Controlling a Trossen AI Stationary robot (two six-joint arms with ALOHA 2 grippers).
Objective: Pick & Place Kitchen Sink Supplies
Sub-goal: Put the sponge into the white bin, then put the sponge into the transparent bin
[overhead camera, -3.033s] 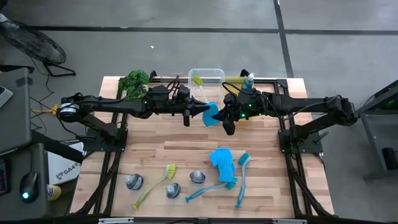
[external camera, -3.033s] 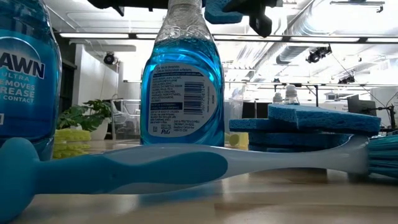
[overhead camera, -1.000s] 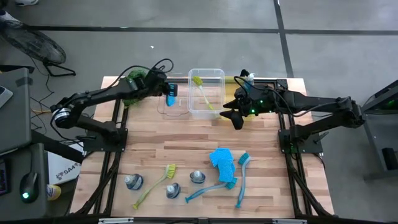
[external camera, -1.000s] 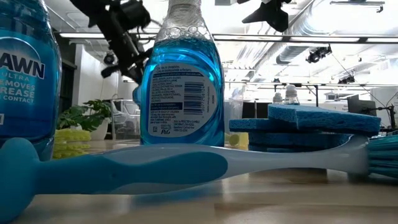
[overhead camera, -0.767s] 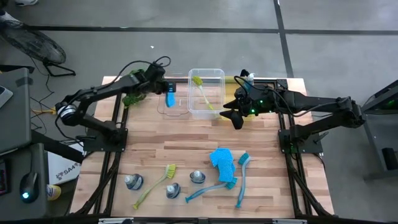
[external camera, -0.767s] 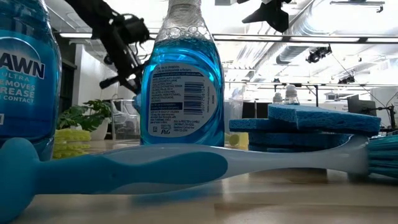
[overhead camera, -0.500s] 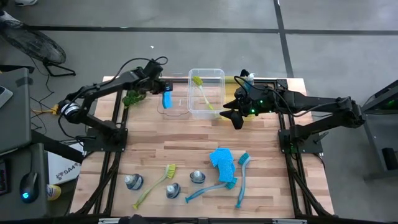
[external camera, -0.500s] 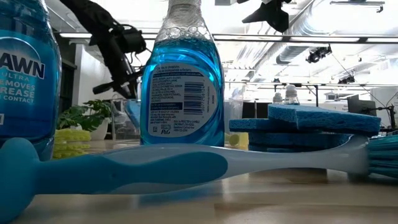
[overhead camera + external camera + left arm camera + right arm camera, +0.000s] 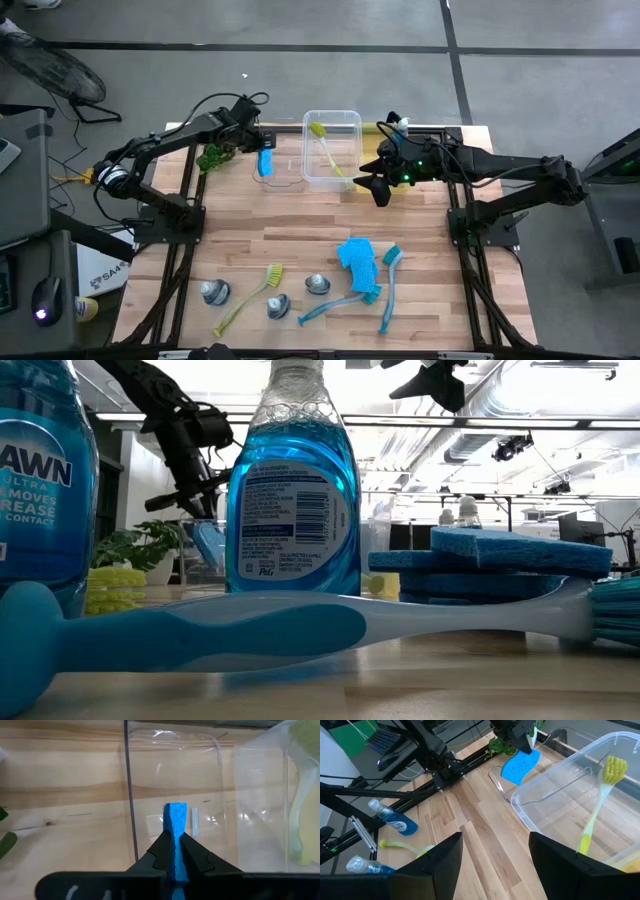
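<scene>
Wooden table [image 9: 300, 220] carries bottles [image 9: 213, 292], brushes [image 9: 248, 297], sponges [image 9: 357, 257], bins [image 9: 331, 125].

1. High view: even overhead light, table [image 9: 300, 240] bright, shadows soft and short under the arms.
2. Low view: strong backlight from ceiling strip lights [image 9: 470, 422]; arms read as near-silhouettes.
3. Low view: near blue brush handle [image 9: 200, 630] soft, out of focus; bottle [image 9: 292, 510] label sharper.
4. Left wrist view: glare streaks on clear bin [image 9: 175, 750], far edge blurred.
5. Right wrist view: bright, wide-angle bending at the edges.
</scene>
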